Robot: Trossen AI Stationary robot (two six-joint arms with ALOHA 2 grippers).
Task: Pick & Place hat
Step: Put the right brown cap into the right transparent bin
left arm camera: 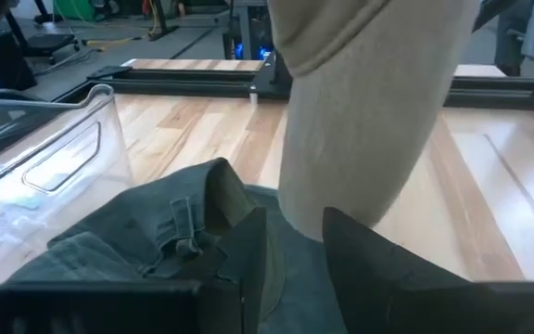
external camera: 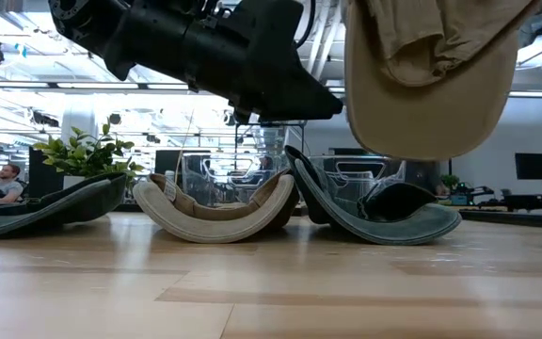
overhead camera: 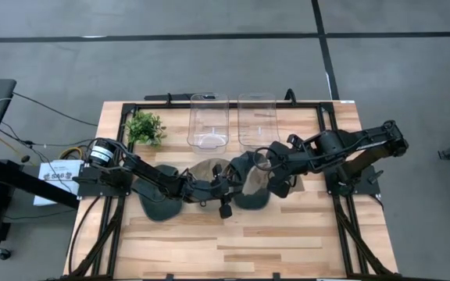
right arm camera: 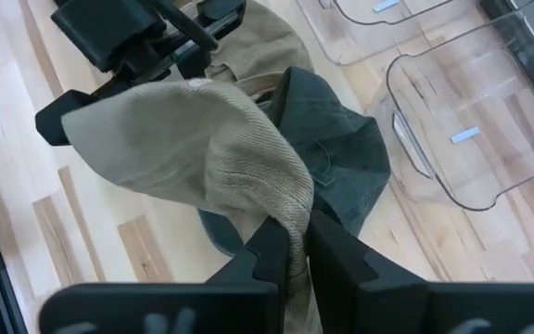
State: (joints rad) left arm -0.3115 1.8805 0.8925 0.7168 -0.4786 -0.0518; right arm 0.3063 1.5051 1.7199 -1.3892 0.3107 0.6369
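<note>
A beige corduroy hat [right arm camera: 184, 139] hangs in the air above the table's middle, with my right gripper [right arm camera: 295, 250] shut on it. In the low view this hat [external camera: 431, 85] is high up, clear of the wood. My left gripper [left arm camera: 295, 260] stands open and nearly level beside the hanging hat [left arm camera: 369, 111], with nothing between its fingers. Below it a dark green hat [left arm camera: 156, 241] lies on the table. Another beige hat [external camera: 219, 212] rests upturned on the table on its curved crown. My right gripper pinches a bunched fold of the hat's corduroy cloth [right arm camera: 290, 218] between its two fingers. The fingers come from above, slanting down. The hat hangs below them, clear of the table, with its brim [external camera: 431, 132] lowest.
Two clear plastic bins [overhead camera: 208, 121] [overhead camera: 257, 119] stand side by side at the table's far edge, with a small green plant [overhead camera: 144, 127] to their left. A third, dark green hat [overhead camera: 151, 207] lies under the left arm. Bare wood stretches along the near edge.
</note>
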